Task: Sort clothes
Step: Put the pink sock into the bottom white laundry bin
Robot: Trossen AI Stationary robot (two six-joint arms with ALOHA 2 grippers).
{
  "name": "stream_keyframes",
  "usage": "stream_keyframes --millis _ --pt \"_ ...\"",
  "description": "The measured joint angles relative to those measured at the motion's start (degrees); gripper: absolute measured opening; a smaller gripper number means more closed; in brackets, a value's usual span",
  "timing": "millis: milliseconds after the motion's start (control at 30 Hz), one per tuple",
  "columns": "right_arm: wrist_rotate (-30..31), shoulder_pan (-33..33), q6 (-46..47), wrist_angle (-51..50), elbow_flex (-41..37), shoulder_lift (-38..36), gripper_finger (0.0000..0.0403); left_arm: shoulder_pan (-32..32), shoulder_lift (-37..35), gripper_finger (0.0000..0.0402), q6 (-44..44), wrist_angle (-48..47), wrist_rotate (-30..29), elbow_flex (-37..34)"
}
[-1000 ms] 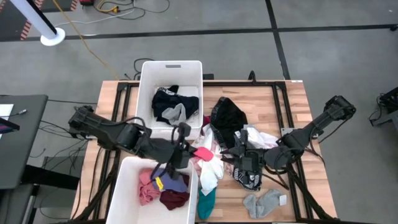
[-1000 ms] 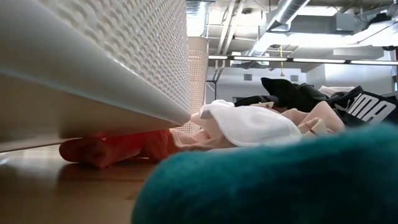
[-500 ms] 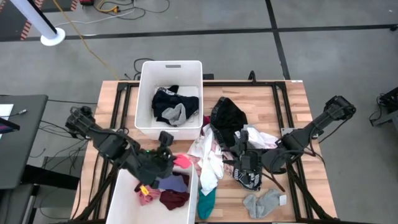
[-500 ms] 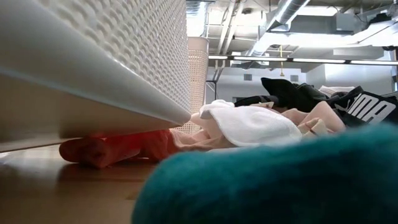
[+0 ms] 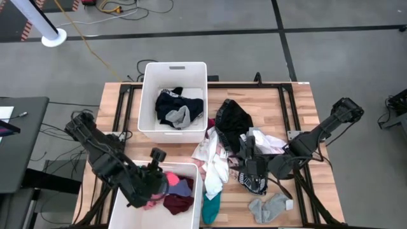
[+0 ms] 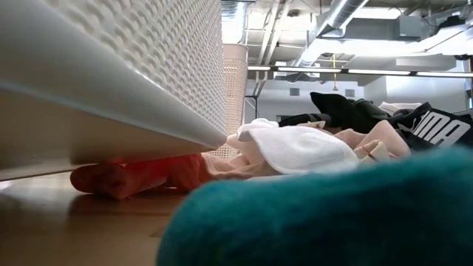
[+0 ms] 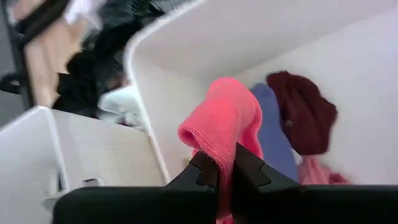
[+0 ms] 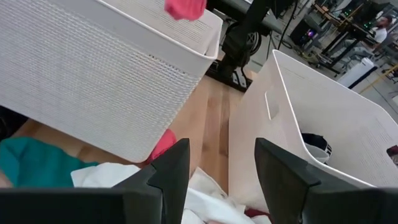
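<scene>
Seen from above, the left gripper (image 5: 160, 182) sits at the lower left, over the near white plastic bin (image 5: 124, 203), its fingers pinched tight on a bright pink knitted sock (image 7: 225, 121). Maroon, blue and pink garments (image 5: 179, 196) lie in that bin. The right gripper (image 5: 243, 150), fingers partly open and holding nothing, rests at centre right above a loose pile of white, black and pink clothes (image 5: 219, 152) on the wooden table (image 5: 299, 121). A second white bin (image 5: 173, 73) at upper centre holds dark garments.

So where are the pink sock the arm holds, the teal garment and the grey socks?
pink sock (image 7: 225, 118), left wrist view, its folded middle.
teal garment (image 5: 210, 206), high view, its middle.
grey socks (image 5: 269, 207), high view, middle of the pair.
</scene>
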Motion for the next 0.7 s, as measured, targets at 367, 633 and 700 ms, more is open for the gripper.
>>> stream_keyframes --millis 367,633,700 --pt "0.0 0.2 2.3 -0.2 0.0 0.0 0.0193 -0.5 0.0 0.0008 -2.9 6.3 4.7 -9.8" --pt "-0.2 1.0 3.4 -1.0 0.0 0.0 0.0193 -0.5 0.0 0.0008 -3.6 11.7 6.2 -15.5" --pt "-0.2 1.1 3.9 -1.2 0.0 0.0 0.0193 -0.5 0.0 0.0008 -3.6 12.5 6.2 -16.8"
